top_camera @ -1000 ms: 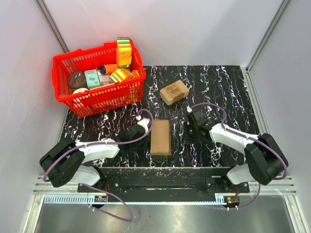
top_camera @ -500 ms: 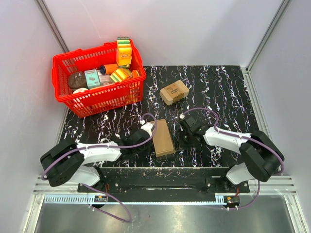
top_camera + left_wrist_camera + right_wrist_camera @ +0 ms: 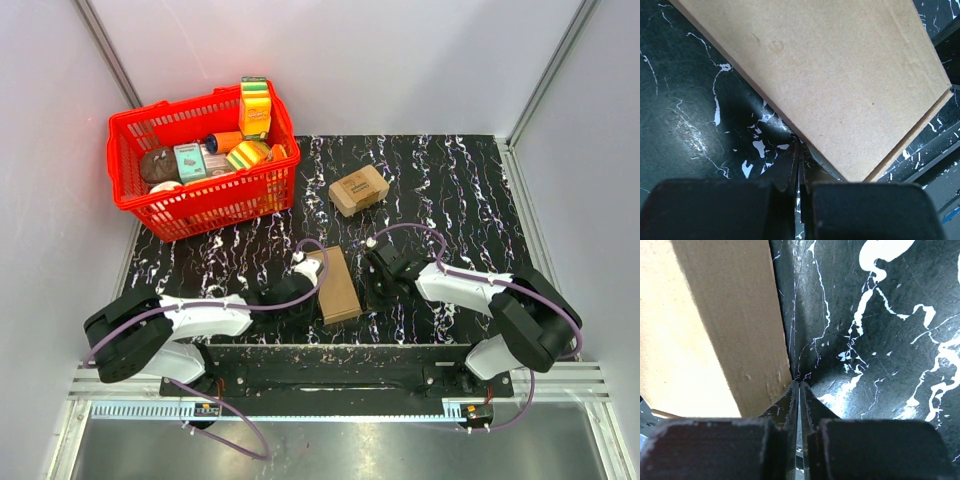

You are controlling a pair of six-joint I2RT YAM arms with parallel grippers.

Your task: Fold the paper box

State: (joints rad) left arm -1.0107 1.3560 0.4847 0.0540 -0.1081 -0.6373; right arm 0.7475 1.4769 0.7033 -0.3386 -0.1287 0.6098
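Grey walls (image 3: 350,60) close in a black table (image 3: 470,180) veined with white, and we look down on it from above and behind the two arms. At the far left corner stands a red basket (image 3: 200,205), filled with packets and a tall yellow and green carton (image 3: 255,108). Near the middle of the table, further back, lies a small chunky cardboard box (image 3: 358,189) with dark print on its top.

The paper box (image 3: 337,284) lies flat on the table close to the near edge, between the two grippers. It is folded into a slim brown rectangle, and its far end is turned a little to the left.

The left gripper (image 3: 298,291) sits low on the table at the box's left long side. In its wrist view we see its fingers (image 3: 792,167) pressed together with nothing between them, their tips right at the bottom edge of the cardboard near a corner. We cannot tell whether they slip under it.

The right gripper (image 3: 378,284) sits low on the opposite long side. Its fingers (image 3: 790,400) are likewise pressed together and hold nothing, their tips meeting the table just at the box's edge.
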